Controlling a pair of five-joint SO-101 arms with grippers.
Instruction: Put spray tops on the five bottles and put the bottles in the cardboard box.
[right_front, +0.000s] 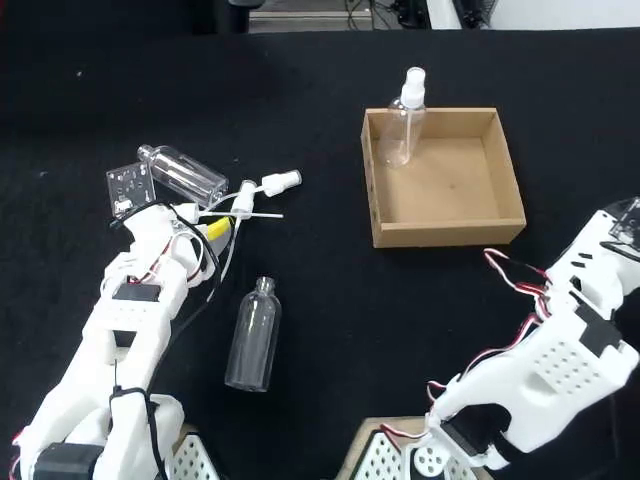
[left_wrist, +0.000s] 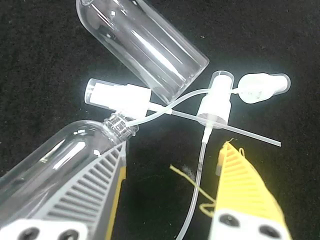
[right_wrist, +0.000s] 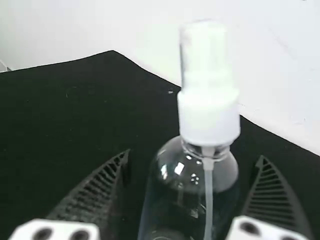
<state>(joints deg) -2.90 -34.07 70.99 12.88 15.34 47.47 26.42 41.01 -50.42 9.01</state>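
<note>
I see one capped bottle (right_front: 405, 125) leaning in a far corner of the cardboard box (right_front: 450, 232). My left pincer (left_wrist: 175, 147) is spread, with an open bottle (left_wrist: 55, 155) against its grey finger (left_wrist: 100, 185) and three loose spray tops (left_wrist: 117, 97) (left_wrist: 215, 102) (left_wrist: 262, 87) just beyond. A second capped bottle (right_wrist: 195, 190) stands at my right pincer (right_wrist: 192, 155); it is not clamped. Two more open bottles (right_front: 183, 172) (right_front: 253, 335) lie on the worktop (right_front: 330, 300).

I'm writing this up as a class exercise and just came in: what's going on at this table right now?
The right hand is open around a capped bottle. A second capped bottle leans in a corner of the cardboard box. The left hand is open by the loose spray tops, with an uncapped bottle beside one finger. Two other uncapped bottles lie on the black table.
</note>
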